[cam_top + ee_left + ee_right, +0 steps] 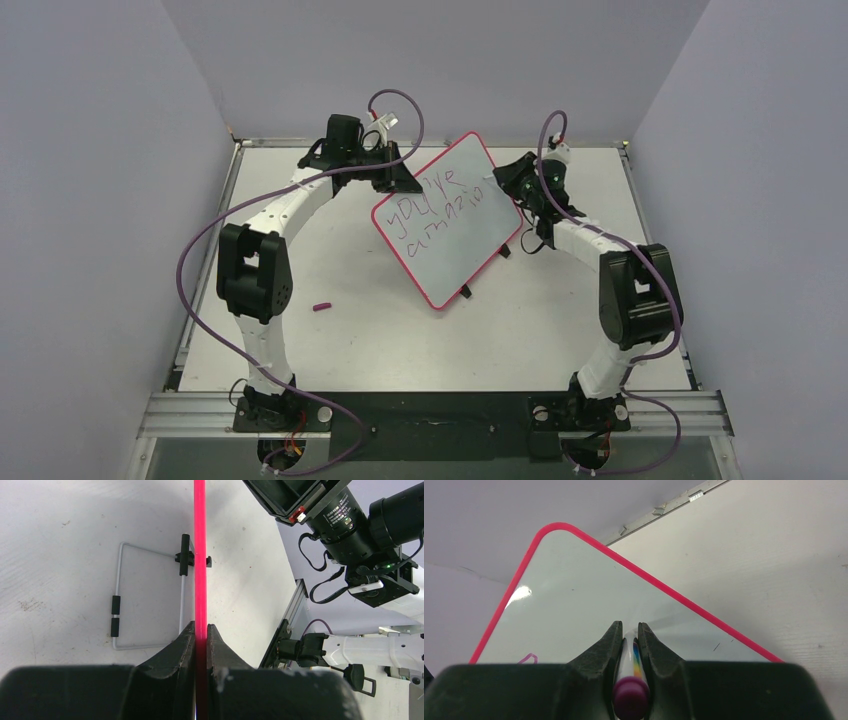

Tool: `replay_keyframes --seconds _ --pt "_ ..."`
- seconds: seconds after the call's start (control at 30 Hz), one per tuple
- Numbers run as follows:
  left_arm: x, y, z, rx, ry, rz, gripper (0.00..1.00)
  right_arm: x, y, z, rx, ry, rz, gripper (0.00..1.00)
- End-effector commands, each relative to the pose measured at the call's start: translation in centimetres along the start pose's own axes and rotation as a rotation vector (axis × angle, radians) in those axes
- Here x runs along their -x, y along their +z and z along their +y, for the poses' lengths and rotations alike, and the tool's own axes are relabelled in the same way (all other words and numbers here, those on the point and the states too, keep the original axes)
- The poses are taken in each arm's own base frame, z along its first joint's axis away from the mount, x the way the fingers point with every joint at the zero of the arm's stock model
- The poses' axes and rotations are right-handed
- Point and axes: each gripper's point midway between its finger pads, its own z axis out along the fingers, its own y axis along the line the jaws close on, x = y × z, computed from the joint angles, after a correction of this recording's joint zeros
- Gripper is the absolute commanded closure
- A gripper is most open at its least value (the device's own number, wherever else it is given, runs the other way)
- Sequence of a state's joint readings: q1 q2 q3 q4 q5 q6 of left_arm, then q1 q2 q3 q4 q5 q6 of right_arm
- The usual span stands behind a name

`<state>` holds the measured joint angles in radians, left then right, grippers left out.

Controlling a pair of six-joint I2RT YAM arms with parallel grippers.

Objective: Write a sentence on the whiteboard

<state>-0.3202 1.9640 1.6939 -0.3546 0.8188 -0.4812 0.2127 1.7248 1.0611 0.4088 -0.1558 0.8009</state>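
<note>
While overhead shows the sentence (445,212), right wrist shows marker (630,692).

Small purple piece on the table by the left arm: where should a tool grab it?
Pinch the purple piece across its narrow middle, coming straight down. It lies flat on the table, long axis roughly left-right in the top view, with nothing close beside it.
</note>
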Motion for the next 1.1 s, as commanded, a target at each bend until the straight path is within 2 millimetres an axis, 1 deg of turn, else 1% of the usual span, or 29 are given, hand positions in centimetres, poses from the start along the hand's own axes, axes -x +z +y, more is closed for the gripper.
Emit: replay_keyframes --seconds 0.0,0.27,0.53,0.8,1.07 --pt "2.2 -2.6 -6.6 -0.148 0.141 -0.064 1.00 1.3 0.5 2.7 0.076 -0.005 -0.035 1.00" --pt "2.2 -2.6 -6.5 -0.147 0.140 -0.062 1.00 0.8 0.1 2.9 0.080 -0.010 -0.028 1.00" --pt "2.2 -2.6 -6.5 -0.147 0.141 -0.064 1.00 -0.3 -0.1 2.8 0.080 -0.016 -0.010 1.00" --pt "2.2 -2.6 -6.5 -0.147 0.140 -0.063 1.00 -1.1 -0.7 1.9 0.061 -0.027 0.003 1.00" --pt "2.3 -2.6 -6.6 -0.148 0.144 -0.066 1.00 -1.5 -1.0 1.3 0.048 -0.030 0.007 1.00"
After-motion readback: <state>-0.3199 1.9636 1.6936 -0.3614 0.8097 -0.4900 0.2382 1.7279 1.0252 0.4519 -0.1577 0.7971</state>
